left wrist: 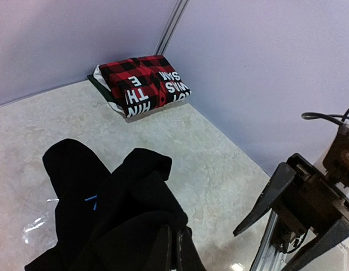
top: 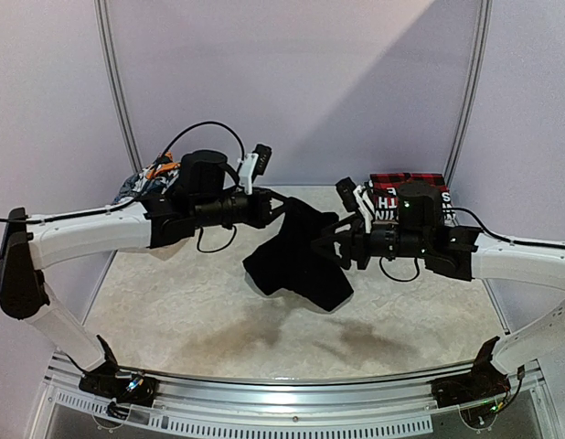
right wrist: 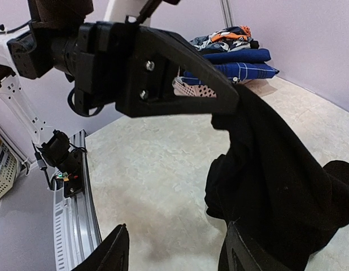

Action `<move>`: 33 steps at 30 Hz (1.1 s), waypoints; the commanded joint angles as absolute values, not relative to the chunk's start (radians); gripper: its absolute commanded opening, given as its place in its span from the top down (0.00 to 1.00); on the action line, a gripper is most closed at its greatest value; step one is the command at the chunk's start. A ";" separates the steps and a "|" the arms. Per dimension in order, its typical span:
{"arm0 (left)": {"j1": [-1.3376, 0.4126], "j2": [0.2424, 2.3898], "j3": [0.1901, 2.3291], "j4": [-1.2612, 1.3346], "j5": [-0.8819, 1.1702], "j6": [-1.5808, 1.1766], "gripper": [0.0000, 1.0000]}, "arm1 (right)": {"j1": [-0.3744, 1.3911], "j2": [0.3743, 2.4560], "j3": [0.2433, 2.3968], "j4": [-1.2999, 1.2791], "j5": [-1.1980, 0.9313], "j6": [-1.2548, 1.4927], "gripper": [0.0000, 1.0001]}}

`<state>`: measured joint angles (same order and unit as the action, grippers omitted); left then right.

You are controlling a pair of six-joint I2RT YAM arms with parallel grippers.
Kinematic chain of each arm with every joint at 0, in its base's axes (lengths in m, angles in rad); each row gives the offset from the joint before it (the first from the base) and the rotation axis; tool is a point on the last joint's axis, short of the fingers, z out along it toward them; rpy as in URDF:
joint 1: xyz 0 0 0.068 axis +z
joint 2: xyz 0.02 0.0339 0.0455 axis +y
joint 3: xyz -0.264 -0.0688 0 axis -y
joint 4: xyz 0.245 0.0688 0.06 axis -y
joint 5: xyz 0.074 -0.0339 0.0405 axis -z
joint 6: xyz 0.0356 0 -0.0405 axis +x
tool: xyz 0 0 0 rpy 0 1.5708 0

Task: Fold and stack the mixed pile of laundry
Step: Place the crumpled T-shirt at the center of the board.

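Black garment [top: 296, 261] in left pincer [top: 276, 207]

Evenly bright, soft light from above, possibly diffused. Two faint, blurred shadows on the table [top: 173, 293] under the black garment [top: 296, 261] — its folds crushed to flat black. Small glare patch on the tabletop in left wrist view. Right wrist view: nearest foreground soft, edges bowed — wide lens.

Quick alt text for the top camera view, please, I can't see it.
The left pincer holds a black garment up above the table, with the right pincer open beside it. A red checked stack sits back right, a colourful pile back left.
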<state>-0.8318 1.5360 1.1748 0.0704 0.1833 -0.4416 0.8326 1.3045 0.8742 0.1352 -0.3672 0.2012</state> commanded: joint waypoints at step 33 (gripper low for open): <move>-1.068 2.345 1.684 -0.124 0.277 -0.248 1.00 | 0.844 1.001 0.577 -0.009 0.428 0.332 0.46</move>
